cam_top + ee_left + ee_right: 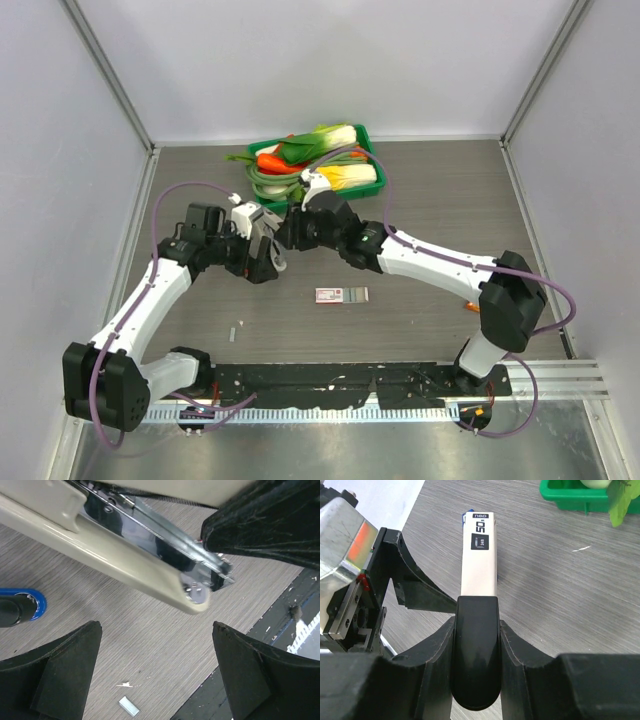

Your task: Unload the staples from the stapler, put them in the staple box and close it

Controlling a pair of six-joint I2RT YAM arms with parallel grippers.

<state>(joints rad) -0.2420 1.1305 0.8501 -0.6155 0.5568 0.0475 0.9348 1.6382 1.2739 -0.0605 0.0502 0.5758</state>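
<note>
R fingers [525,655] clamped on stapler [478,555], L fingers [60,675] wide open, holding nothing

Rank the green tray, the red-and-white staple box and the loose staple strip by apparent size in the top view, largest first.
1. green tray, clearly the largest
2. staple box
3. staple strip, a tiny sliver
All three lie on the table, so nearness to the camera hardly matters.
</note>
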